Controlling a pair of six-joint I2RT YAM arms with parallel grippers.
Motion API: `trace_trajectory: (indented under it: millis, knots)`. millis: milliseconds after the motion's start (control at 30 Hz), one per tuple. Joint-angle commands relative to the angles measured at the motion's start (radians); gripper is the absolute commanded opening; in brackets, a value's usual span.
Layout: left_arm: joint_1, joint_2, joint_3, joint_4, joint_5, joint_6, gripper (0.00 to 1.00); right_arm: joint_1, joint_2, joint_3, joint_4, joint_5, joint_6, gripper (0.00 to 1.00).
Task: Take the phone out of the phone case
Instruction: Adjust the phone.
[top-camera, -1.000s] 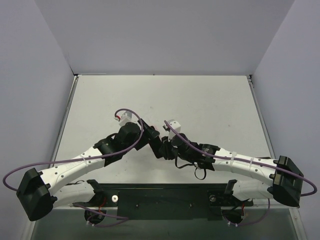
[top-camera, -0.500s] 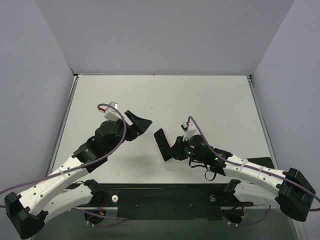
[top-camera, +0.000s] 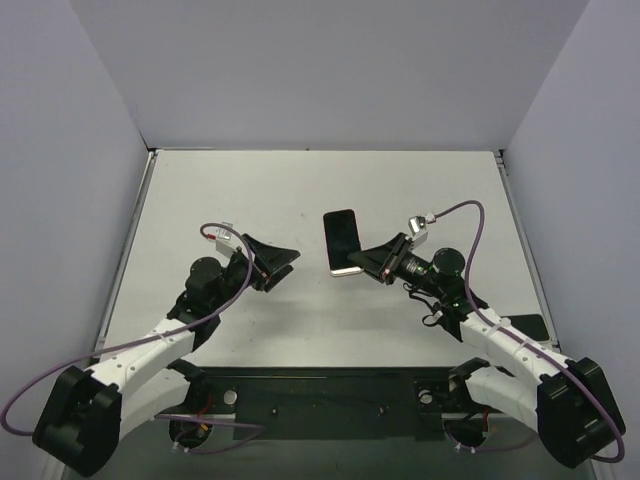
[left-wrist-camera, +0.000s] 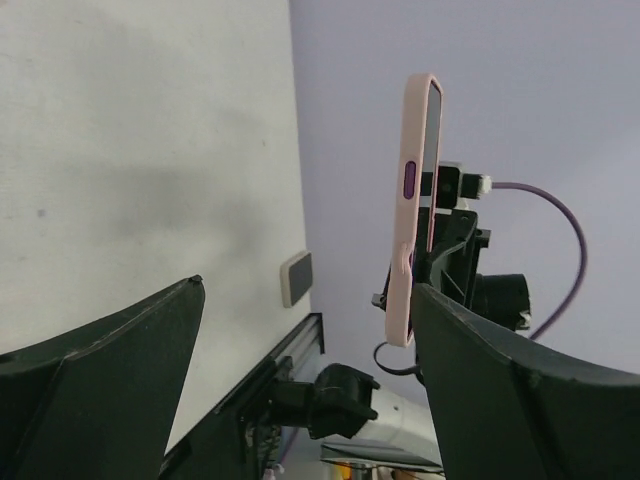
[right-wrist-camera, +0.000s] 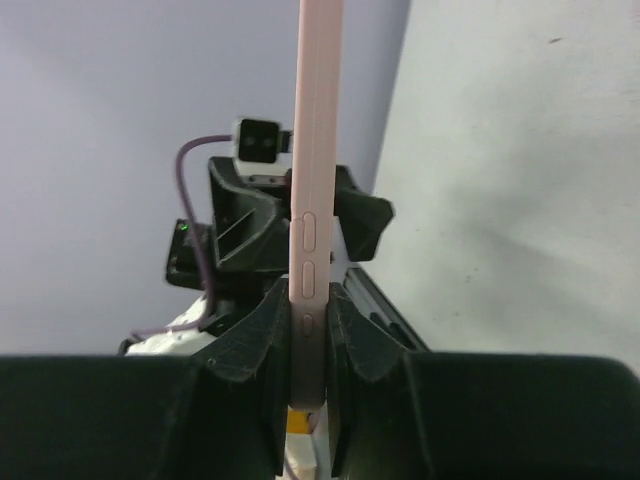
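Right gripper (top-camera: 368, 265) clamps the lower end of the slim pale-pink phone case (left-wrist-camera: 402, 250), with the dark glass-faced phone (top-camera: 341, 232) inside, held above the white table (top-camera: 430, 190). Left gripper (top-camera: 272, 258) gapes wide and empty nearby. The case probably flexes while the phone is rigid, slick and breakable, so peel a free upper corner.

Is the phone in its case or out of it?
In, it seems: from above the phone shows dark inside the case rim, and the right gripper pinches them as one.

Phone (top-camera: 341, 238) in R pincer (top-camera: 362, 266); L pincer (top-camera: 287, 266) agape
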Motion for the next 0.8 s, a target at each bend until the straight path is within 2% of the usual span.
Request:
trace_trajectory:
  millis: [0,200,333,467,500,567,600,633,667,700,733,767]
  knots:
    - [-0.027,0.096,0.035,0.525,0.178,-0.152,0.94,-0.002,0.027,0.052,0.39,-0.133,0.223,0.0]
    - [-0.134,0.116,0.068,0.585,0.105,-0.088,0.93,0.0,0.074,0.031,0.486,-0.136,0.292,0.0]
    - [-0.18,0.087,0.105,0.409,0.028,0.0,0.94,0.003,0.081,0.03,0.498,-0.145,0.292,0.0]
    - [-0.183,0.061,0.139,0.247,-0.019,0.05,0.88,0.004,0.067,0.04,0.471,-0.173,0.259,0.0]
    - [-0.179,0.035,0.145,0.166,-0.03,0.076,0.87,0.004,0.055,0.049,0.443,-0.194,0.207,0.0]
    - [-0.157,-0.009,0.186,0.007,-0.065,0.147,0.86,0.012,0.021,0.09,0.257,-0.243,0.063,0.0]
    - [-0.153,-0.042,0.226,-0.038,-0.088,0.214,0.86,0.022,0.004,0.13,0.055,-0.254,-0.087,0.0]
    - [-0.151,-0.054,0.245,-0.153,-0.102,0.243,0.86,0.03,-0.028,0.162,-0.054,-0.264,-0.169,0.0]
    - [-0.148,-0.077,0.298,-0.266,-0.127,0.317,0.87,0.052,-0.047,0.232,-0.333,-0.259,-0.372,0.0]
    - [-0.14,-0.086,0.332,-0.319,-0.136,0.358,0.88,0.07,-0.073,0.269,-0.488,-0.227,-0.465,0.0]
    - [-0.14,-0.1,0.381,-0.42,-0.163,0.429,0.9,0.11,-0.079,0.347,-0.693,-0.206,-0.631,0.0]
    - [-0.136,-0.105,0.412,-0.471,-0.17,0.473,0.91,0.127,-0.077,0.378,-0.783,-0.195,-0.688,0.0]
